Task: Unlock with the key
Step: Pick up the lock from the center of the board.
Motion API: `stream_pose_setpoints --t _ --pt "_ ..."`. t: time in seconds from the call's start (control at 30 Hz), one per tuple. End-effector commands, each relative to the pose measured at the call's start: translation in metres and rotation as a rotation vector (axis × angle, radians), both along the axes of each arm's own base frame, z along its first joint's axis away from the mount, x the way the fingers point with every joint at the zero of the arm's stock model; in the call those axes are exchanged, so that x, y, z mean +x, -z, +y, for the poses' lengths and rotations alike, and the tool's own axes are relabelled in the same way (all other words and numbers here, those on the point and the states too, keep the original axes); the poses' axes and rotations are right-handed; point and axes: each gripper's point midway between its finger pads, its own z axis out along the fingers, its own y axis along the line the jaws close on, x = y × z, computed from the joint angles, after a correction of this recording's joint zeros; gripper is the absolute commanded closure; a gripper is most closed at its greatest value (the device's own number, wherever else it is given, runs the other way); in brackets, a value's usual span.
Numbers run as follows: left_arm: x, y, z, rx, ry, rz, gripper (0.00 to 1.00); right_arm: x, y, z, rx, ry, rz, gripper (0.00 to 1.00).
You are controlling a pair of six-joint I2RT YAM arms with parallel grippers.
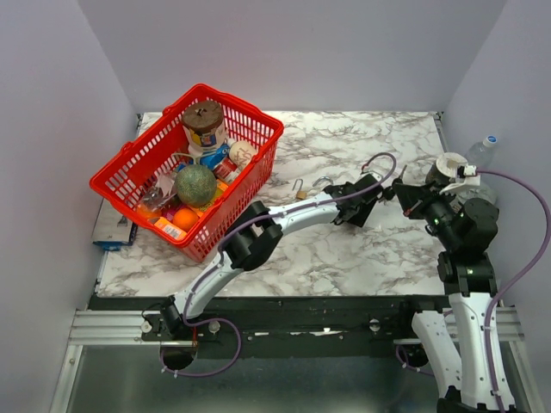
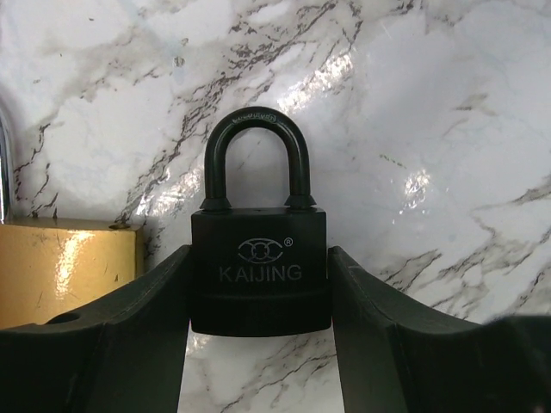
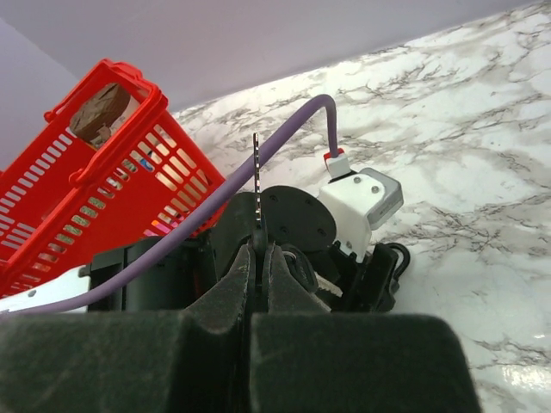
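A black padlock (image 2: 258, 232) marked KAIJING lies flat on the marble table (image 2: 430, 129), shackle pointing away. My left gripper (image 2: 260, 284) straddles the lock's body, a finger pressed against each side. From above, this gripper (image 1: 360, 206) sits mid-table and covers the lock. In the right wrist view only the shackle of the black padlock (image 3: 398, 258) shows past the left wrist. My right gripper (image 3: 258, 249) is shut on a key (image 3: 256, 181), whose thin blade stands up edge-on from the fingertips. From above, the right gripper (image 1: 405, 194) hovers just right of the left one.
A brass padlock (image 2: 65, 267) lies just left of the black one, also seen from above (image 1: 300, 191). A red basket (image 1: 258, 151) full of items stands at the back left. A clear bottle (image 1: 482, 151) and a white cup (image 1: 449, 163) sit at the right edge.
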Motion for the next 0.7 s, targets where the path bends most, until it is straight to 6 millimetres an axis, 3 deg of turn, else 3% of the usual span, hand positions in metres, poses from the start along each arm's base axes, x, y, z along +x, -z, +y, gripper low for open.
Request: stream_pose_setpoints --t 0.0,0.07,0.23,0.3,0.43,0.47,0.57,0.63,0.67 --pt "-0.028 -0.018 0.004 -0.063 0.021 0.113 1.0 -0.017 -0.027 -0.008 -0.066 0.037 -0.034 0.99" --pt "-0.032 -0.042 -0.004 -0.146 0.034 0.116 1.0 -0.025 -0.046 -0.018 -0.107 0.091 -0.074 0.99" --pt "-0.037 -0.081 -0.01 -0.244 0.032 0.114 1.0 -0.043 -0.059 -0.03 -0.17 0.152 -0.058 0.99" --pt "-0.038 -0.105 -0.007 -0.284 0.034 0.085 1.0 -0.05 -0.065 -0.031 -0.18 0.158 -0.077 0.99" --pt "-0.041 -0.158 0.0 -0.408 0.023 0.052 1.0 -0.056 -0.066 -0.023 -0.174 0.11 -0.085 0.99" --pt "-0.041 -0.18 0.004 -0.463 0.015 0.04 1.0 -0.055 -0.064 -0.02 -0.162 0.096 -0.076 0.99" --pt "-0.042 -0.214 0.015 -0.539 -0.002 0.031 1.0 -0.054 -0.059 -0.008 -0.135 0.028 -0.055 0.99" --pt "-0.039 -0.225 0.026 -0.582 -0.009 0.065 1.0 -0.054 -0.056 0.0 -0.124 -0.019 -0.05 0.99" --pt "-0.039 -0.219 0.032 -0.614 -0.016 0.098 1.0 -0.054 -0.053 0.002 -0.116 -0.03 -0.042 0.99"
